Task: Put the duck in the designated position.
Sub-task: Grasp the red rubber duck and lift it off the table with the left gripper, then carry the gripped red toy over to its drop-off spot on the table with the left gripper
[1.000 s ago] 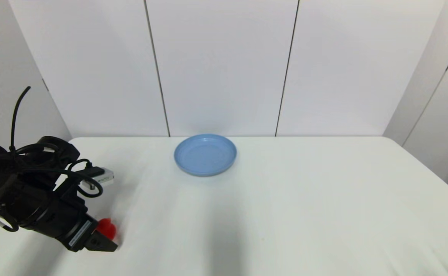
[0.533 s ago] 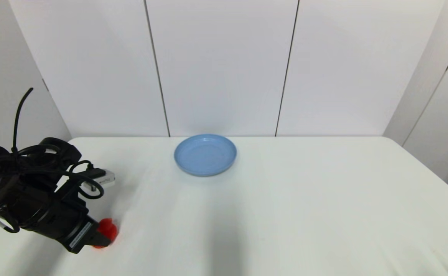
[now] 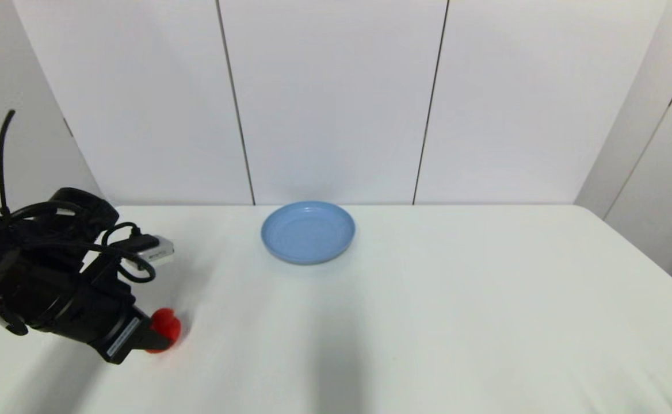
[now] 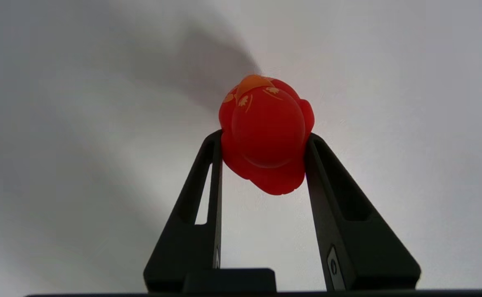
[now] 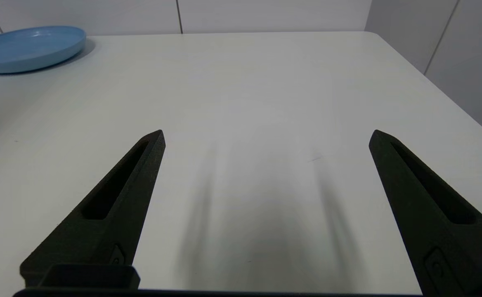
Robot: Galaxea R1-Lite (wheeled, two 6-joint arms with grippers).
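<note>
Left gripper (image 4: 264,138) clamps the duck (image 4: 266,134) by its sides (head poking past the fingertips) over the table's (image 3: 428,322) near-left part. Blue plate (image 3: 308,232) sits well apart, far centre. Right gripper (image 5: 265,134) spread wide, holding nothing.

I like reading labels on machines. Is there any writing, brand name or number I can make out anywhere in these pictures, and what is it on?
No text can be read.
White sticker on the black left gripper: print too small to read.
Small red toy duck: orange leaf-like marks only, no letters.
Round blue plate: plain.
</note>
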